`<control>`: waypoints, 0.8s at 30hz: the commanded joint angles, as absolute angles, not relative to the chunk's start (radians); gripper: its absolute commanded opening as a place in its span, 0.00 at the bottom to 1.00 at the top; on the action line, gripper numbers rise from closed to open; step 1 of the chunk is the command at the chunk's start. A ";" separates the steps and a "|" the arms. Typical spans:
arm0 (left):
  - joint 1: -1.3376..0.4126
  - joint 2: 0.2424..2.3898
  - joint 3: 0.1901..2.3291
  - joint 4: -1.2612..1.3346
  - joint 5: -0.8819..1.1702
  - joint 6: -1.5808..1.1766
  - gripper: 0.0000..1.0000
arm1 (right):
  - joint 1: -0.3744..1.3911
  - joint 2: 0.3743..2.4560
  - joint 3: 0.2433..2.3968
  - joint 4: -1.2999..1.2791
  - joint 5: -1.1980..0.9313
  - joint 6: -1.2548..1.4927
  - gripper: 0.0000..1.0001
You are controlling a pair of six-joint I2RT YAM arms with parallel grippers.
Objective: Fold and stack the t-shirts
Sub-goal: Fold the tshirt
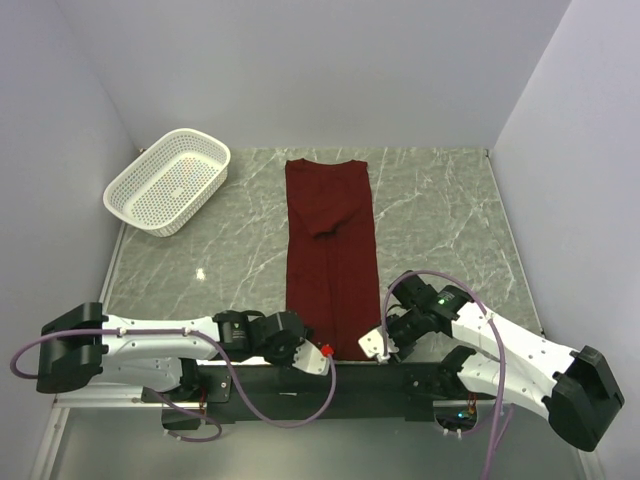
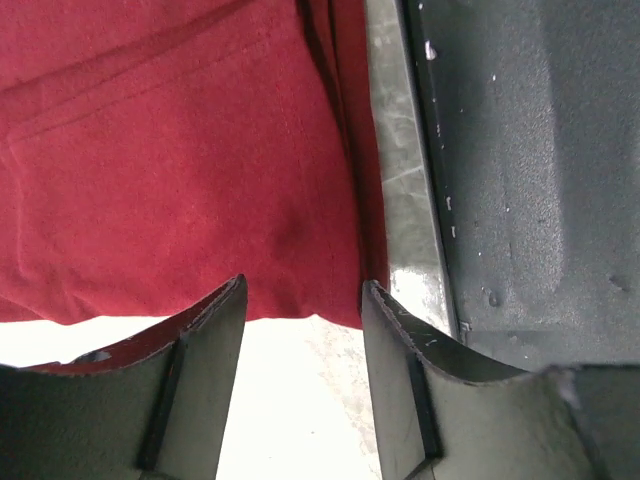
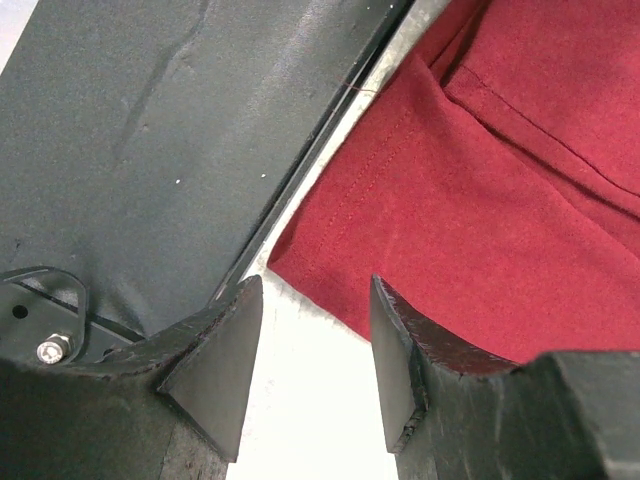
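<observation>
**Both pincers open at the near hem of the t-shirt**

Top view: the maroon t-shirt (image 1: 330, 270) is lying as a long narrow strip down the middle of the counter (image 1: 450, 220), its sides folded inward. The white basket (image 1: 168, 180) is sitting at the far left, well apart. The left pincer (image 1: 318, 355) and the right pincer (image 1: 376, 345) are flanking the near hem corners.

Left wrist view: the fingers (image 2: 200, 400) are standing partly apart, gripping nothing. The hem is lying just beyond their tips.

Right wrist view: the fingers (image 3: 215, 370) are likewise standing apart and empty. The shirt's near corner is lying just beyond them.
</observation>
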State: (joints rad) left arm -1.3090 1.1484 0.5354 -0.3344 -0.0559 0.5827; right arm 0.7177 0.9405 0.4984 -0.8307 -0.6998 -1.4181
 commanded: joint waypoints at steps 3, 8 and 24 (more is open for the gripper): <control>-1.312 1.130 0.555 -0.354 -0.023 0.586 0.54 | 0.730 0.945 0.531 -0.815 -0.718 -1.411 0.54; -1.312 1.134 0.528 -0.353 0.006 0.578 0.50 | 0.730 0.951 0.529 -0.810 -0.712 -1.405 0.54; -1.272 1.246 0.508 -0.290 0.037 0.611 0.48 | 0.730 0.948 0.523 -0.802 -0.713 -1.391 0.54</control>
